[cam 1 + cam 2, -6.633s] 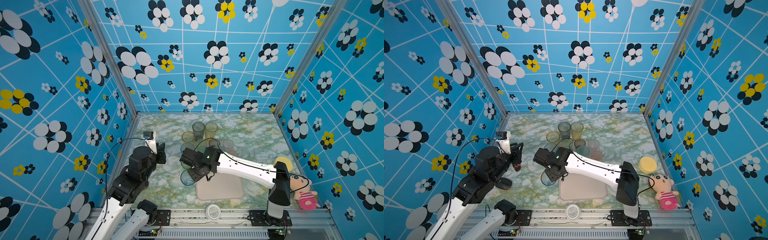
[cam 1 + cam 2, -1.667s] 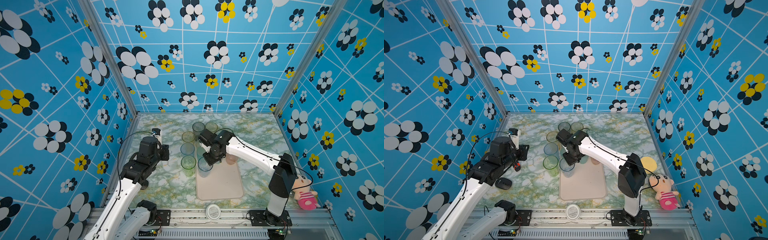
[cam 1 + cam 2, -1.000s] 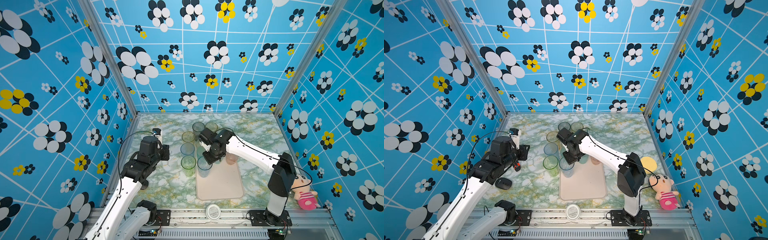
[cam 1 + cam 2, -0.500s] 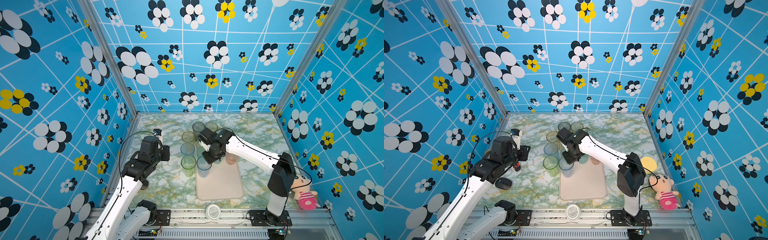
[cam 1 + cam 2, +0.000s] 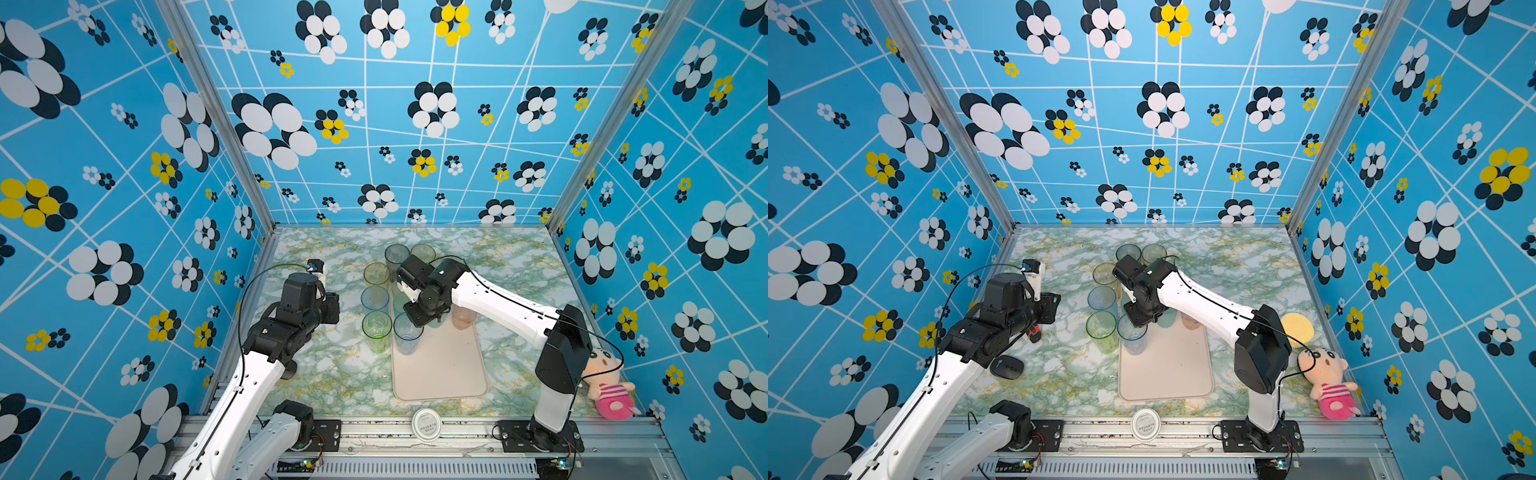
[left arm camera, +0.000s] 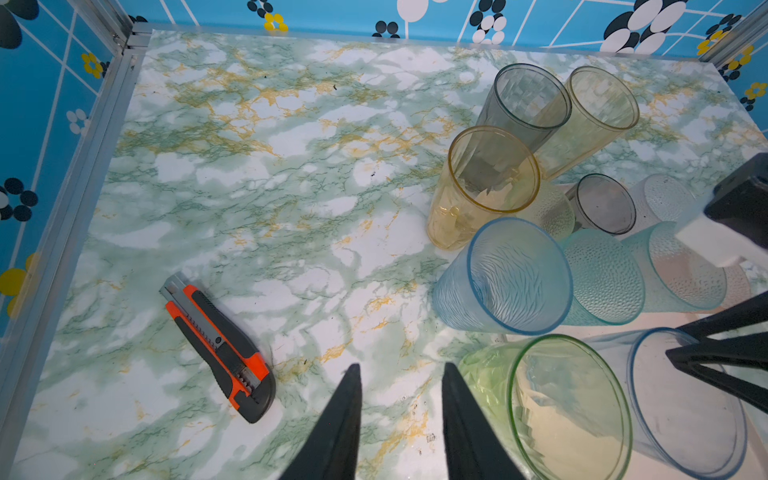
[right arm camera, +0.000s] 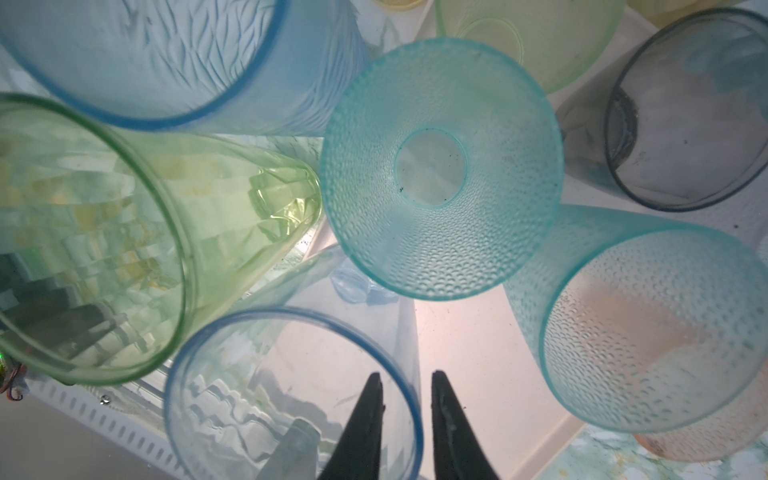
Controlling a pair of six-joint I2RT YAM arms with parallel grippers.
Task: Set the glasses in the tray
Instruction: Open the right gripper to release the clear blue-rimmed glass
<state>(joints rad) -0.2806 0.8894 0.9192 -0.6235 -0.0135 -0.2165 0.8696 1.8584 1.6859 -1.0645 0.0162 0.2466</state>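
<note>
Right wrist view, right fingers [image 7: 365,432] narrowly apart astride blue-rimmed glass [image 7: 270,395], unclear in top views, left fingers [image 6: 340,428] narrow, empty

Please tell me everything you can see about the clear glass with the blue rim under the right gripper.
The blue-rimmed glass is a clear, plastic-looking tumbler, empty and upright. It stands on the tray at its left edge in both top views, close beside the green glass. The right gripper straddles its rim, one finger inside, one outside, jaws slightly apart.
</note>
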